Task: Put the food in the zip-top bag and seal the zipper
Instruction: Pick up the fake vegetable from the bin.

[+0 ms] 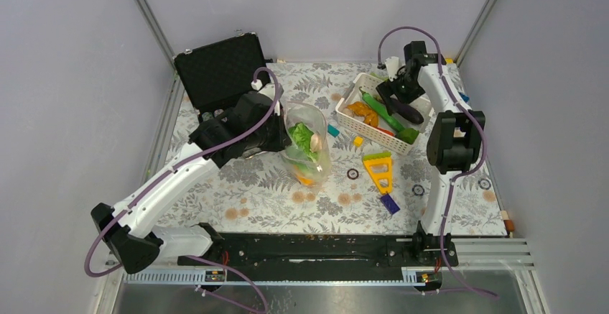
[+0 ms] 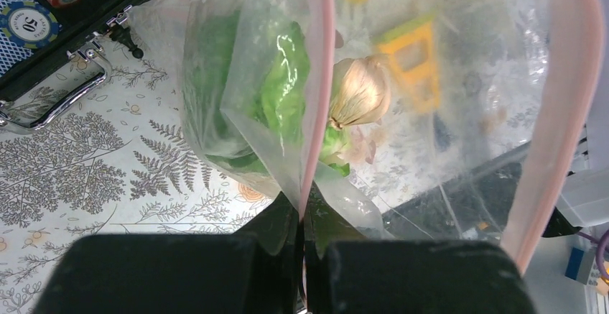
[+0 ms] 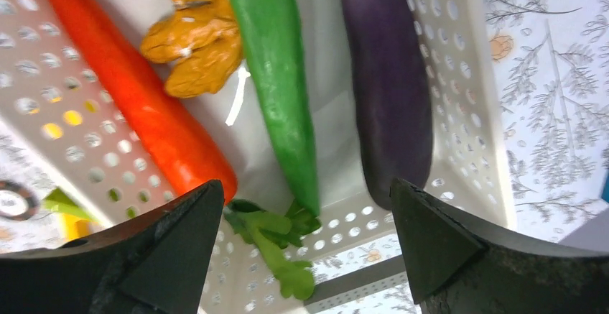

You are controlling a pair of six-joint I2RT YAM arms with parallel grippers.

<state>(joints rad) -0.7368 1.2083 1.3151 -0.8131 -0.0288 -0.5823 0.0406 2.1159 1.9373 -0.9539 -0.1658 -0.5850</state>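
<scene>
Loading is the step in hand: the left gripper (image 2: 301, 236), closed on the zipper (image 2: 317, 77), holds the zip-top bag (image 1: 305, 141) open beside the white basket (image 1: 366, 133), with lettuce (image 2: 284, 98) inside. The right gripper (image 3: 305, 188) hangs wide open and empty over the basket, above the long green vegetable (image 3: 276, 77) and the purple vegetable (image 3: 388, 77). The next move, I judge, calls for lowering around one vegetable and closing
</scene>
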